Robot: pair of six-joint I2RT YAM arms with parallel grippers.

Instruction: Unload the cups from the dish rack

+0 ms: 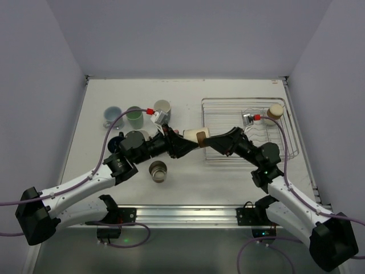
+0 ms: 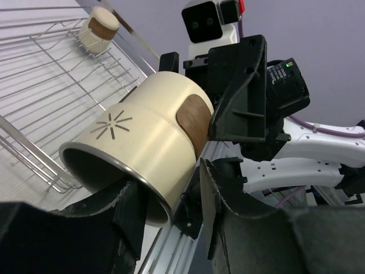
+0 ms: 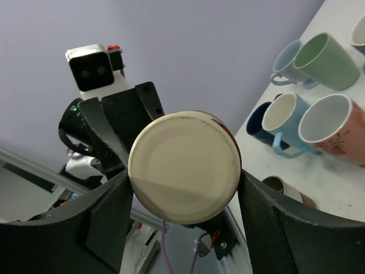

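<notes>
The tabletop [image 1: 205, 182] carries the dish rack [image 1: 228, 100] on its right part, and we take that rack as our mark for everything else. Both arms meet just off the rack's left edge, by its near-left corner.

The right tool [image 1: 210, 140] is clamped on the beige cup [image 1: 199, 136] near its base and holds it on its side in the air, mouth turned away from the rack. The left tool [image 1: 190, 142] has one finger inside the same cup and one outside at the mouth end. From its own camera they look to touch the wall, but we cannot tell whether they grip yet.

We judge this to be a hand-over. To do it well, we want the left tool firmly closed before the right one lets go. The right tool should then draw straight back toward the rack so it does not drag the cup. A second beige cup [image 1: 276, 109] sits in the rack's far-right corner, the only other one we see in it.

Left of the rack, the unloaded cups [image 1: 135, 117] stand in a cluster, with a tumbler [image 1: 158, 170] nearer the arms. Open tabletop lies between that tumbler and the rack's near-left corner, and it looks the safest place to set down. The rack's rim wire is the edge to mind.
</notes>
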